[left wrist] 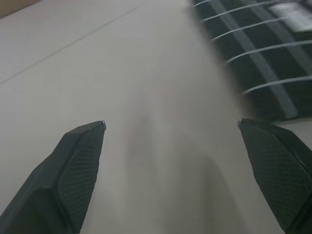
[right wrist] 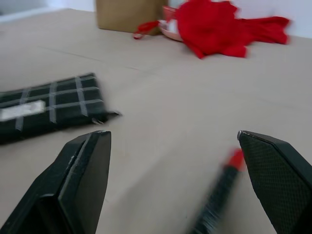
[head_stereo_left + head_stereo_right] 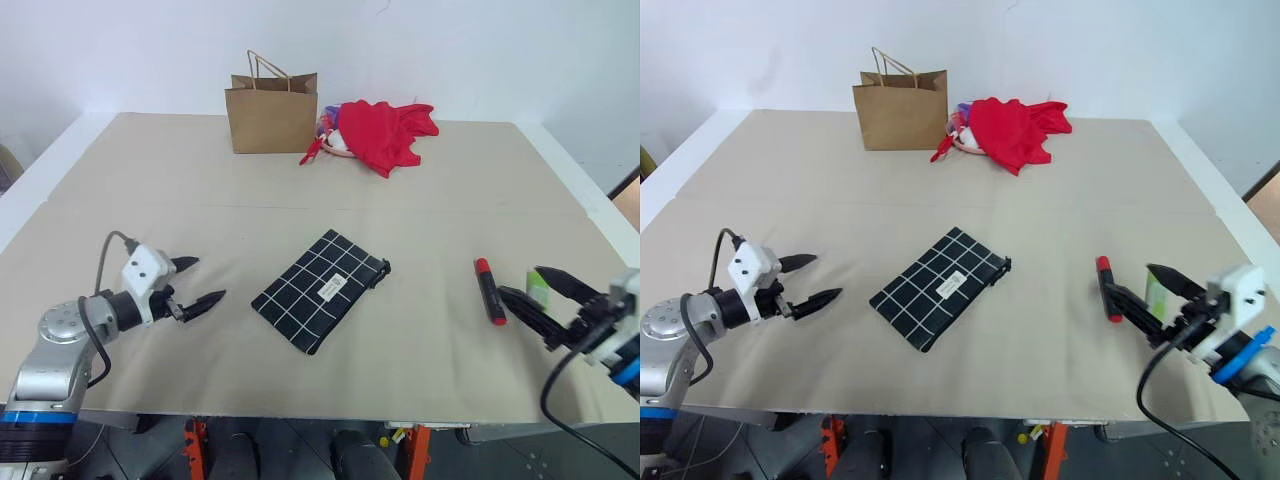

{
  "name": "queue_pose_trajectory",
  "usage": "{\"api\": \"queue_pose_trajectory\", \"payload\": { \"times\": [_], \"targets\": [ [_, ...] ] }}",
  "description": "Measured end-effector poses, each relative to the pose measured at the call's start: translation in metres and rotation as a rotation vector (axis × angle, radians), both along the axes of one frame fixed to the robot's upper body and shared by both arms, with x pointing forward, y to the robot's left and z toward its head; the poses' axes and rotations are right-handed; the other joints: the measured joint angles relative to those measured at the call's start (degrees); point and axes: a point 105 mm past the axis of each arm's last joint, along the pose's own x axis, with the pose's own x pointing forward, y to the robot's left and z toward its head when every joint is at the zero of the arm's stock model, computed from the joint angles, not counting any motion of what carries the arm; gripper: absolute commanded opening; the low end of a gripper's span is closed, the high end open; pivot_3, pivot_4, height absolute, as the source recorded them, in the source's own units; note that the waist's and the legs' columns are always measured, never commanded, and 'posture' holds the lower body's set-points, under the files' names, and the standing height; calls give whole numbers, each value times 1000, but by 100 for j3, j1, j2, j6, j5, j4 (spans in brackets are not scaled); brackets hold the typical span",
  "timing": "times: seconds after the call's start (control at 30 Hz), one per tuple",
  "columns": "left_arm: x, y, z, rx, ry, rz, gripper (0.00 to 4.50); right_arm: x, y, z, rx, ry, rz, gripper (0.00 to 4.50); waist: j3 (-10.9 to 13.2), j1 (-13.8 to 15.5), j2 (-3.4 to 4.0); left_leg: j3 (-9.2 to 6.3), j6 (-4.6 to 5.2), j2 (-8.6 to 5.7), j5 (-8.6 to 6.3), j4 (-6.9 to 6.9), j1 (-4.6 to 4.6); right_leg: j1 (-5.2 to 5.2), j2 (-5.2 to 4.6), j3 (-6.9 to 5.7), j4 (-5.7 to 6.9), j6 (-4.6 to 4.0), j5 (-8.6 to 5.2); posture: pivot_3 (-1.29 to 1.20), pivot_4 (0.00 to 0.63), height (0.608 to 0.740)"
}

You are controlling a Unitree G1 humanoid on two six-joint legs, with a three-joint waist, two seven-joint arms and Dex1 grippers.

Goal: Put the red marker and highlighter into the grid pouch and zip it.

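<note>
Both grippers wide open, nothing held. Left gripper (image 3: 198,282) hovering beside pouch (image 3: 320,290), mid-table, apparently zipped shut. Right gripper (image 3: 540,295) poised over marker (image 3: 489,290) and highlighter (image 3: 538,288), side by side near the table's right edge. Opening step, seemingly: nothing packed. Next up, probably: unzip pouch, then drop and pinch marker's barrel.

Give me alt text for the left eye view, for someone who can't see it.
A black grid pouch lies flat mid-table between two open grippers, the left gripper beside it and the right gripper near a red marker and a green highlighter. A brown paper bag and a red cloth heap sit at the far edge.
</note>
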Motion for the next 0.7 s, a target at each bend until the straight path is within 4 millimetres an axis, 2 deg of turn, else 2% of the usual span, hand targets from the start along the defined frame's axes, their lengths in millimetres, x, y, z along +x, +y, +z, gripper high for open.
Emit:
{"api": "queue_pose_trajectory", "payload": {
  "times": [0.07, 0.1, 0.2, 0.27, 0.3, 0.37, 0.5, 0.57, 0.7],
  "targets": [
    [-7, -16, -1, 3, 9, -66, 4500, 9, 31, 4, 32, -12, 94, 4464, 1, -17, 1, -1, 0, 1, 0, -1, 2, 0, 2, 0, 1, 0, 2, 0, 150, 740],
    [-14, -33, -3, 3, 15, -139, 4500, 15, 58, 3, 61, -13, 178, 4464, 1, -12, 1, -2, 0, 0, 0, 0, 1, 0, 2, 0, 1, 0, 2, 0, 150, 740],
    [-23, -45, -10, 8, 42, -202, 4500, 27, 84, 1, 97, -15, 238, 4464, 2, -3, 0, -3, 0, 0, 0, 2, -2, 0, 1, 0, 0, 1, 1, 0, 150, 740],
    [-30, -60, -15, 8, 60, -269, 4500, 48, 109, -2, 115, -16, 273, 3931, 5, -20, 0, -2, 1, 0, 1, 5, -2, -3, 2, 0, 0, -1, 7, 0, 150, 740],
    [-33, -65, -15, 8, 60, -291, 4500, 54, 115, -3, 117, -14, 274, 3750, 5, -19, 0, -2, 2, 0, 2, 6, -2, -3, 2, 0, 0, 0, 8, 0, 150, 740],
    [-41, -79, -18, 25, 61, -364, 4500, 79, 128, -8, 122, -3, 256, 2704, 6, -16, 1, -2, 3, 0, 3, 5, -3, -4, 2, -1, 1, 1, 10, 0, 150, 740],
    [-46, -87, -21, 42, 60, -412, 4500, 98, 134, -15, 90, -2, 250, 765, 7, 27, 2, -6, 5, -1, 2, 3, -11, -5, 2, -3, 0, -19, 17, 0, 150, 740],
    [-48, -91, -21, 47, 51, -435, 4500, 101, 141, -25, 71, 17, 270, 21, 7, 24, 3, -6, 12, -1, -4, 0, -12, -7, 2, -4, 0, -29, 16, 0, 150, 740],
    [-47, -98, -17, 63, 2, -463, 4500, 100, 150, -45, 31, 65, 299, 21, 8, 24, 5, -11, 15, -1, -6, -6, -14, -9, 2, -10, 1, -34, 13, 0, 150, 740]
  ]
}}
